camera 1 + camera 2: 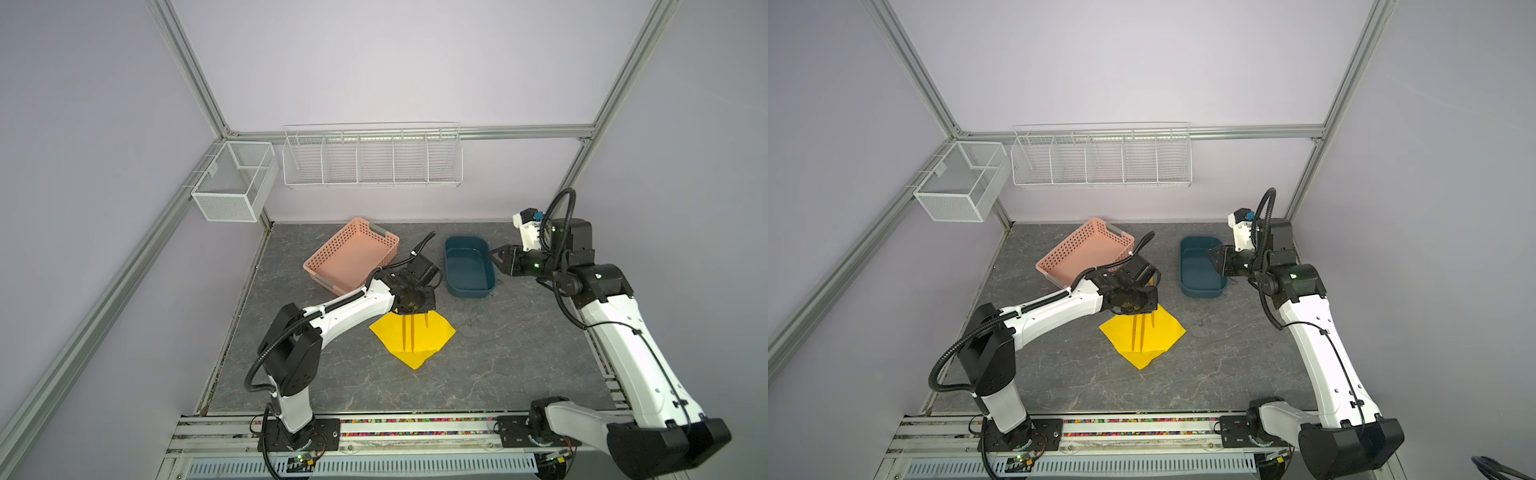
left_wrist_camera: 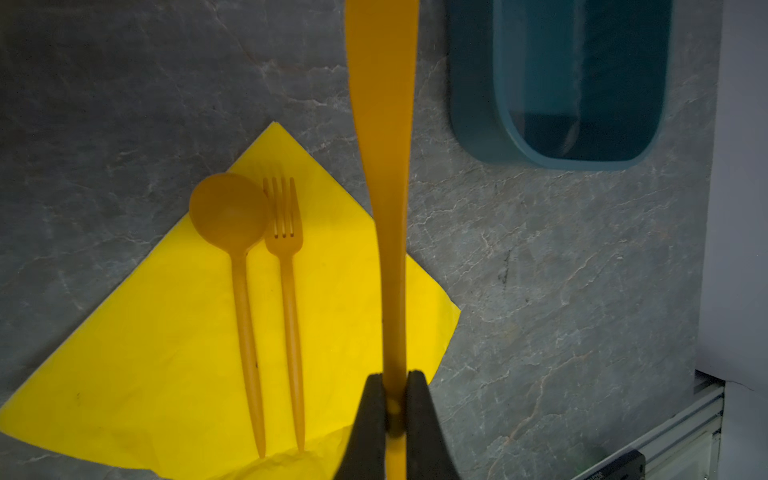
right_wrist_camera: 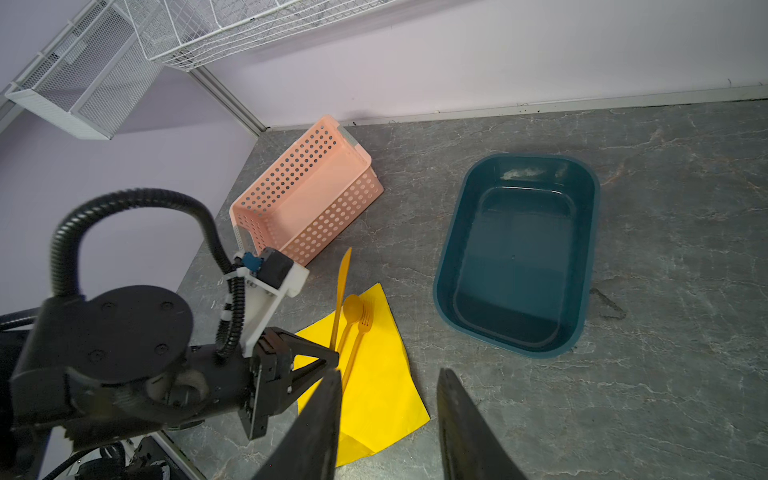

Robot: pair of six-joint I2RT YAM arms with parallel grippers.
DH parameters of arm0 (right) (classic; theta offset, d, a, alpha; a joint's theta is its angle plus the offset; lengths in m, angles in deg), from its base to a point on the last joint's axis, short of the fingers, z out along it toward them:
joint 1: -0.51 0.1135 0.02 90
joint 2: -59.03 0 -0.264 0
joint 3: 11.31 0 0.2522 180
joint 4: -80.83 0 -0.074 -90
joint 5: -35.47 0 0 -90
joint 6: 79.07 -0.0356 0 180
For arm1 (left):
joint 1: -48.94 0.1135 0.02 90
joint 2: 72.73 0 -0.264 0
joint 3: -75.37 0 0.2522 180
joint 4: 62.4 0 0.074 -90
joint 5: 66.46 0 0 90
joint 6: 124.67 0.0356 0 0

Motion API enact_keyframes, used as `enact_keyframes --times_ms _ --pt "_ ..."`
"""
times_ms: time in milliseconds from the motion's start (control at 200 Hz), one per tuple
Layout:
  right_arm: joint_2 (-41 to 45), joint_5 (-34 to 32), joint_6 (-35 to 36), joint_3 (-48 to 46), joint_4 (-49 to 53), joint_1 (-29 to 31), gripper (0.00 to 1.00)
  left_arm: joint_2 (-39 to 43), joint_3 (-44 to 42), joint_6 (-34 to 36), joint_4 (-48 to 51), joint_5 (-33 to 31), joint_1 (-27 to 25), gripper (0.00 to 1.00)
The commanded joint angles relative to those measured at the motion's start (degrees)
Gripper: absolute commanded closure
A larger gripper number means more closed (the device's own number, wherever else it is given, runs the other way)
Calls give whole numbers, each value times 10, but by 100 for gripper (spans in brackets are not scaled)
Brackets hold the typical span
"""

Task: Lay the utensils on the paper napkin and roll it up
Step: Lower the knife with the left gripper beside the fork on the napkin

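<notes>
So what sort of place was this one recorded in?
Probably a robotics lab test cell: an aluminium frame encloses the table, the left arm and right arm are bolted to a front rail, and wire racks hang behind.

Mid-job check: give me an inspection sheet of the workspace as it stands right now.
Surface: grey marbled tabletop, nothing spilled.
Job's things: yellow napkin spread out, one corner folded over; spoon and fork side by side on it; knife not yet released.
Clutter: pink basket and blue tub, both empty, beyond the napkin.
Grippers: left gripper shut on the knife's handle; right gripper open, empty, near the tub.
Cables: left arm's conduit and right arm's conduit clear of the napkin.
Surroundings: wall-mounted wire rack and mesh box, nothing seen inside.
</notes>
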Motion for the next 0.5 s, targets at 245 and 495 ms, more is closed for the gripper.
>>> enact_keyframes --times_ms 245,495 --pt "8 32 12 -12 -17 -4 58 -54 3 -4 30 10 -11 100" --pt "10 37 11 -17 -20 -4 58 -81 1 3 28 11 -11 100"
